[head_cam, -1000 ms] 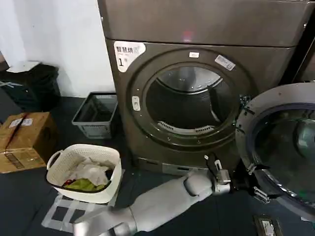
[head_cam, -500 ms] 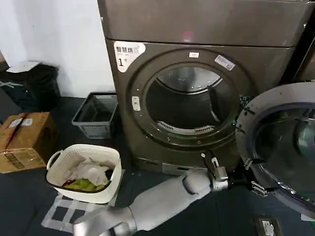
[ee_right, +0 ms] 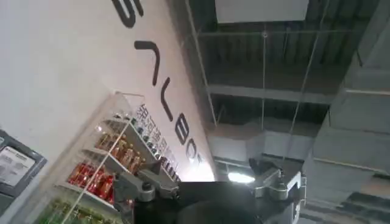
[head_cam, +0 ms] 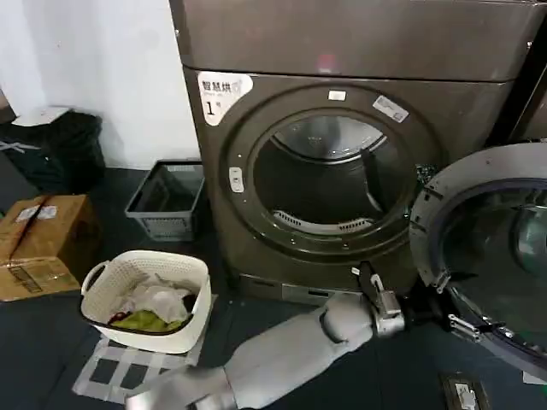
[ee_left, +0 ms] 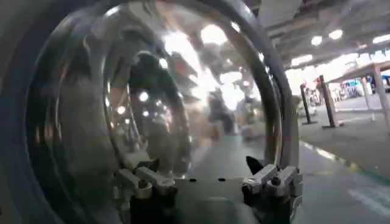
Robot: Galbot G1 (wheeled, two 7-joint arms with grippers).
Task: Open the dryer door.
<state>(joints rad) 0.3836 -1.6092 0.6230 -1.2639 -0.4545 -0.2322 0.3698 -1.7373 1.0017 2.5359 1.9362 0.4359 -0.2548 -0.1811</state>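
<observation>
Fingers of the left gripper (head_cam: 451,301) stand spread, open, at the lower inner edge of the dryer door (head_cam: 491,256), beside its chrome rim; whether they touch it is unclear. In the left wrist view the two fingertips (ee_left: 268,180) sit apart before the curved glass (ee_left: 152,103). The door is swung wide to the right, its far side cut off by the frame. The dryer (head_cam: 333,179) gapes open, dark floor before it. The right gripper (ee_right: 210,189) points up at a ceiling, fingers apart.
</observation>
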